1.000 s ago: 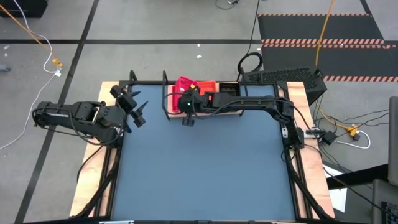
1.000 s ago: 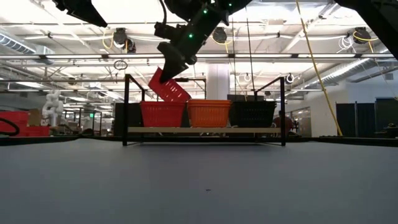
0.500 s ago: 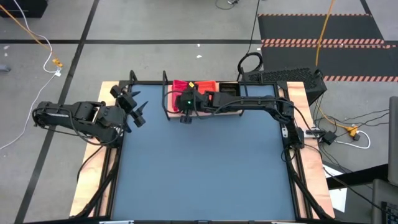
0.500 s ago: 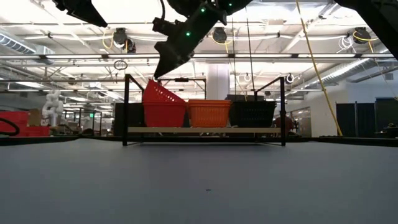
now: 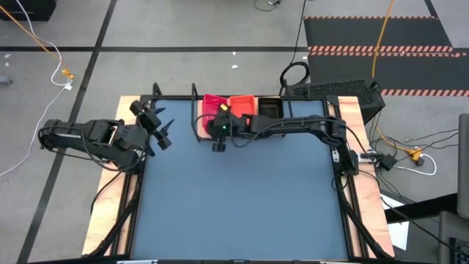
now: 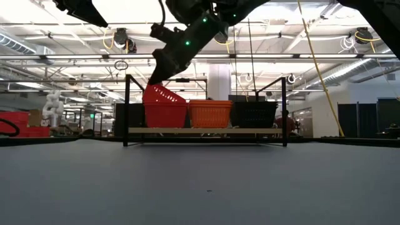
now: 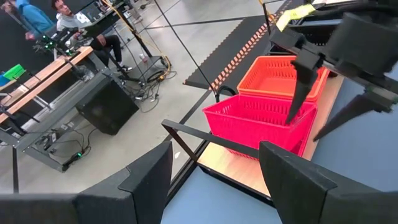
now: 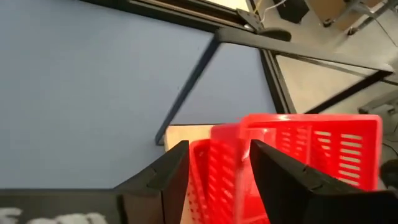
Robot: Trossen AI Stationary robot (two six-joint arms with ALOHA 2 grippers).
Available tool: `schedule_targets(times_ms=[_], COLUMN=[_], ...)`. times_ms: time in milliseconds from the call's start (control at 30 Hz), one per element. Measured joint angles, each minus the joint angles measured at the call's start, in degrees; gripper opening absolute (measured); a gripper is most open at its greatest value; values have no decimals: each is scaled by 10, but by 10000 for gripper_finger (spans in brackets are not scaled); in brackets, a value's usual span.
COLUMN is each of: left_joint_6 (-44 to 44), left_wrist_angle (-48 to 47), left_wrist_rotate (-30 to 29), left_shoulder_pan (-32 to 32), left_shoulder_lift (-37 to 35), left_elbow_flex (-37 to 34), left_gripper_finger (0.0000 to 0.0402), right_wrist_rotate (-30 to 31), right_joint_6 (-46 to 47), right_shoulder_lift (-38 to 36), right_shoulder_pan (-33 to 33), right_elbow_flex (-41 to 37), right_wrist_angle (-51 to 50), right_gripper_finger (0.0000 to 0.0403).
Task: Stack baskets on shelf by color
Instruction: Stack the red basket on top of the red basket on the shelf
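Pinkish-red perforated plastic basket (image 6: 164,105) sits tilted in the matching stack at the end of the light wooden shelf (image 6: 206,130), right end effector (image 6: 161,70) open just above, left end effector (image 5: 163,133) open, parked aside.

Left gripper's own dark fingers (image 7: 149,180) showing in foreground, standing well apart, nothing lying between them. Beyond them, pinkish-red basket (image 7: 258,121) sitting on light wooden shelf (image 7: 233,163), orange basket (image 7: 280,74) sitting just beside it on far side. Thin black frame rail (image 7: 211,140) running across in front of red basket. Right gripper (image 7: 305,87) hanging above red basket, one finger tip dipping at its rim. People sitting at desks (image 7: 43,68) in room beyond; cables lying on floor.
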Motion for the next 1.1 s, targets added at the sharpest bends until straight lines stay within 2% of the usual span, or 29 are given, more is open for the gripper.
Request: schedule_targets(times_ms=[467,600,833,1100], left_joint_6=[0,0,0,4], left_wrist_angle=[-1,-1,-1,-1], left_wrist_rotate=[0,0,0,0], left_shoulder_pan=[0,0,0,0], left_shoulder_lift=[0,0,0,0], left_elbow_flex=[0,0,0,0], left_gripper_finger=[241,241,241,241], right_wrist_rotate=[3,18,17,21], right_joint_6=[11,11,-3,-21], right_shoulder_lift=[0,0,0,-7], right_shoulder_pan=[-6,-9,-11,-11], right_elbow_flex=[-30,-30,-30,2], right_wrist_angle=[10,9,9,32], right_gripper_finger=[155,123,18,6])
